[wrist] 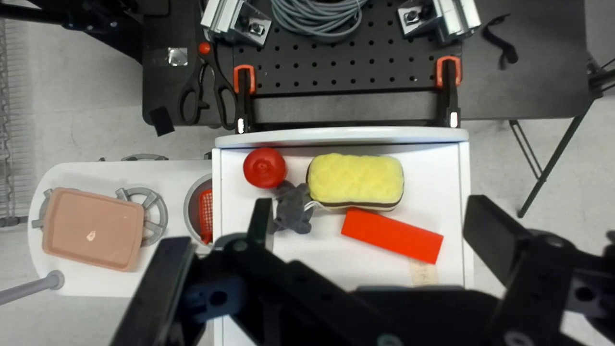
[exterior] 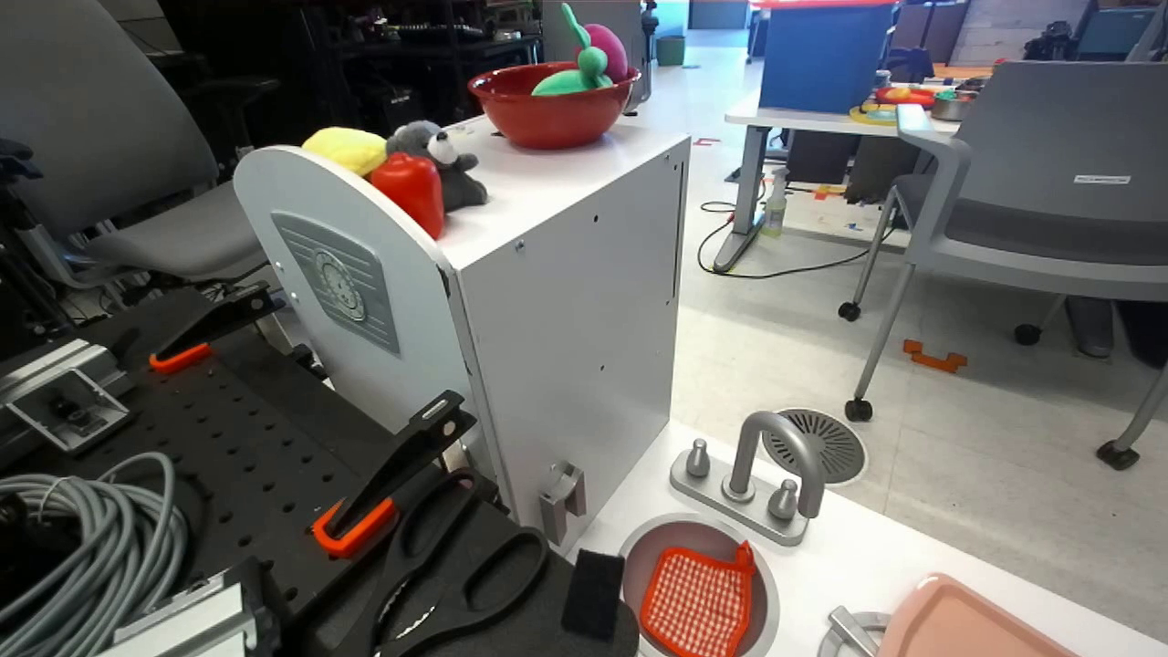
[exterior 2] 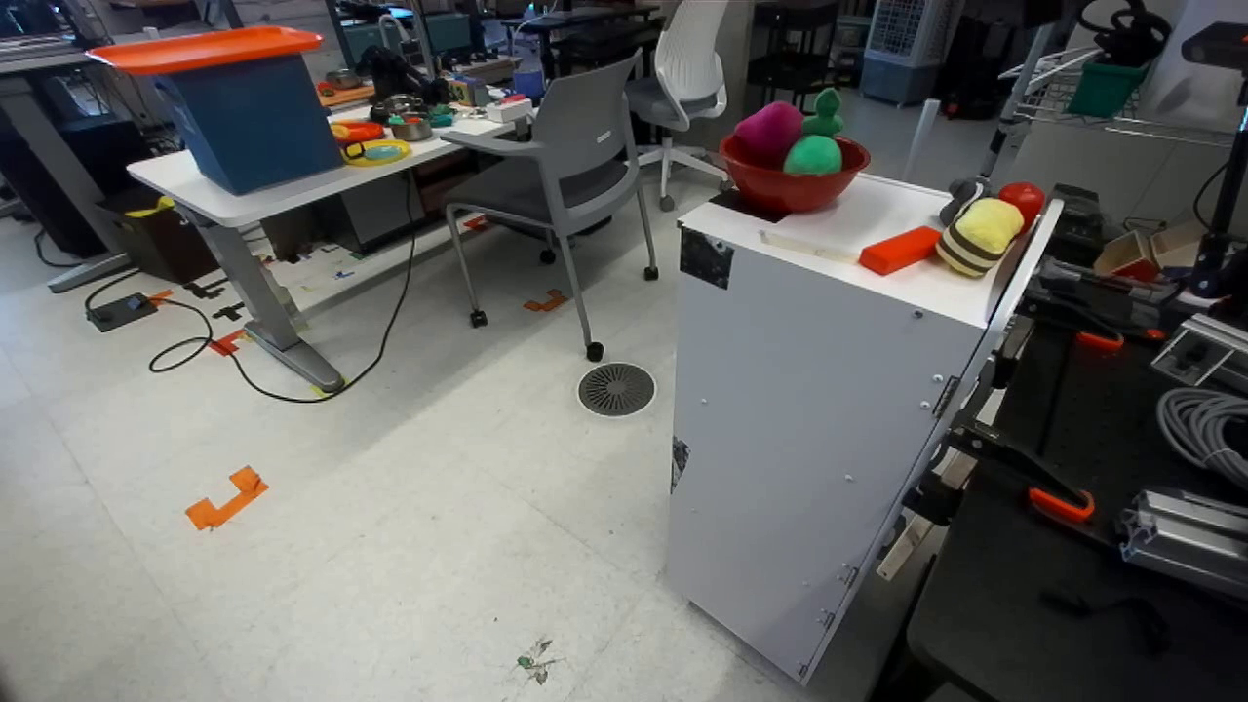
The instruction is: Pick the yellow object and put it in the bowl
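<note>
In an exterior view, the yellow object [exterior: 345, 149] lies at upper left on the white tabletop [exterior: 547, 182], near the gray toy [exterior: 453, 175]; the bowl [exterior: 552, 123] stands at upper center, well apart from it, holding a green toy [exterior: 564, 84] and a magenta toy [exterior: 610, 50].

In an exterior view, the yellow object sits at upper right, just beside a red block [exterior 2: 899, 250].

In the wrist view, my fingers [wrist: 497, 235] stand parted wide, one left of center, one at right; higher in the frame, near center, lies the yellow object.
</note>
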Motion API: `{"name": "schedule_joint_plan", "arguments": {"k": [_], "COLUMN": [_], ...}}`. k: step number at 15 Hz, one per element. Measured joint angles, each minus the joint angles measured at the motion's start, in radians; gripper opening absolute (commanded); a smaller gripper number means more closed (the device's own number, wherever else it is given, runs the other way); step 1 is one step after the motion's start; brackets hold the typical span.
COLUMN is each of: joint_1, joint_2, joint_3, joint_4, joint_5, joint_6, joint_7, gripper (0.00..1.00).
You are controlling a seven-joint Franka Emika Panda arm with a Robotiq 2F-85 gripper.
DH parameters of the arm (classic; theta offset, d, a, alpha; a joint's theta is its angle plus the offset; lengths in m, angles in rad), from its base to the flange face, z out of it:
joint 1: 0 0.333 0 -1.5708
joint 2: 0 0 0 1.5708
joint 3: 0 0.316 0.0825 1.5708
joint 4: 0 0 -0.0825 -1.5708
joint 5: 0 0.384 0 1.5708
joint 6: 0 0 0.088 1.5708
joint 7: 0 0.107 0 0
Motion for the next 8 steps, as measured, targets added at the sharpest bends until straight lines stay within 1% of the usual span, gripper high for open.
{"name": "schedule_joint_plan", "arguments": {"k": [4,8], "joint_1": [0.000,-0.001], "joint_2": [-0.045,-0.095], "joint_3": [0.006,0.006], "joint_4": [-0.078,-0.139], "joint_5": [-0.069,-0.083], "joint_6": [0.104,0.195], "joint_7": [0.036,0.109], "gripper": [1.00,1.00]}}
